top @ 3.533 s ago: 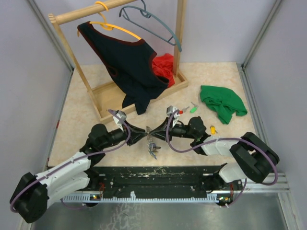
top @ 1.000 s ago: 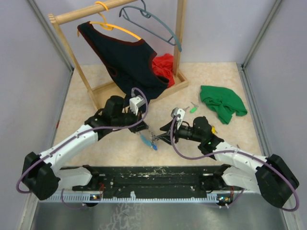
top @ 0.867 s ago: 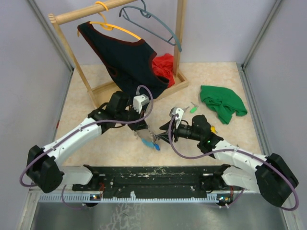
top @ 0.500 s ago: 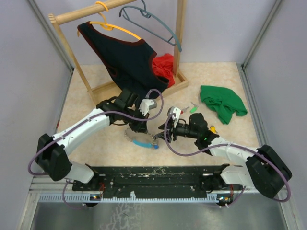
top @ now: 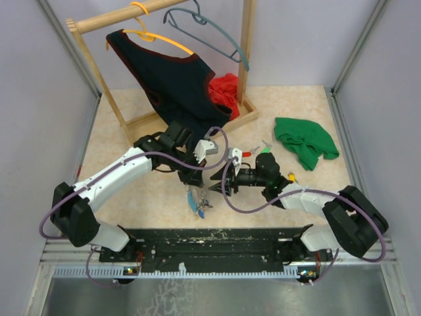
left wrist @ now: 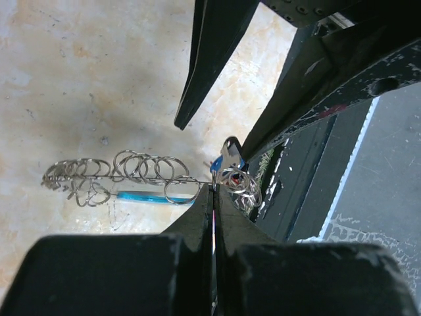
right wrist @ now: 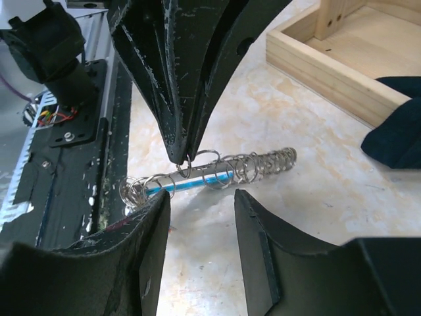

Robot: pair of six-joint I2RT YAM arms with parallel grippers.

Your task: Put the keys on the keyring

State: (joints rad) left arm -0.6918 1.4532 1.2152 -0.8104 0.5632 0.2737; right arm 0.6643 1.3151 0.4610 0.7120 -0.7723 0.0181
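The keyring (right wrist: 210, 174) is a row of silver wire rings along a light-blue band, hanging level well above the table. My left gripper (left wrist: 214, 189) is shut on one of its rings, seen from above at the left gripper (top: 197, 182). A blue-capped key (left wrist: 227, 158) dangles at the ring's near end. My right gripper (right wrist: 199, 201) stands open just short of the keyring (top: 197, 201), nothing between its fingers. Loose keys lie behind the right arm: a red one (top: 247, 153), a green one (top: 265, 148) and a yellow one (top: 291, 176).
A wooden clothes rack (top: 245, 59) with a dark garment (top: 177, 85) and hangers stands at the back; its base (right wrist: 329, 66) lies close behind the keyring. A green cloth (top: 304, 141) lies at the right, a red cloth (top: 223, 92) inside the rack base.
My left gripper has turned at the wrist and shut on the keyring. The right gripper has edged up to it and its fingers have opened.
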